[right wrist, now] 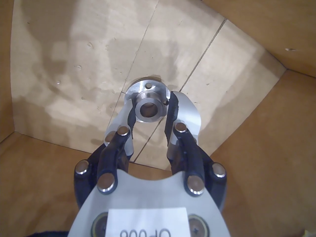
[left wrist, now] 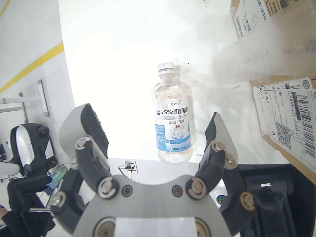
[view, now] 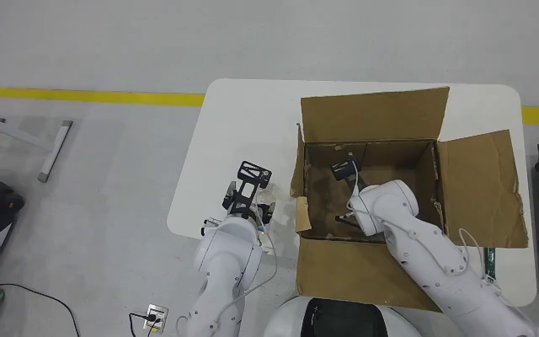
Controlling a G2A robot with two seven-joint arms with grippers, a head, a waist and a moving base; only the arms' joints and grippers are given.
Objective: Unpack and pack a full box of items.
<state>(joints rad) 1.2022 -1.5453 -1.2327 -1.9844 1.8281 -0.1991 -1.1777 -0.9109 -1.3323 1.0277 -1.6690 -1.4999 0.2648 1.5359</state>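
Note:
A clear bottle point(left wrist: 172, 114) with a white cap and a blue-and-white label lies on its side on the white table point(left wrist: 118, 38), close to its near edge. My left gripper point(left wrist: 151, 118) is open, and the bottle lies just beyond its two pads. From above, the left gripper point(view: 250, 179) sits beside the open cardboard box point(view: 370, 114). My right gripper point(right wrist: 151, 104) is down inside the box point(right wrist: 74, 62), closing on a round metal flange point(right wrist: 148, 99) with a hollow hub. I cannot tell whether the flange rests on the box floor.
The box's side wall point(left wrist: 284, 114) with shipping labels stands close to the bottle. Its flaps are spread open, one wide flap point(view: 484, 189) lying out to the right. A yellow floor line point(view: 101, 96) runs beyond the table.

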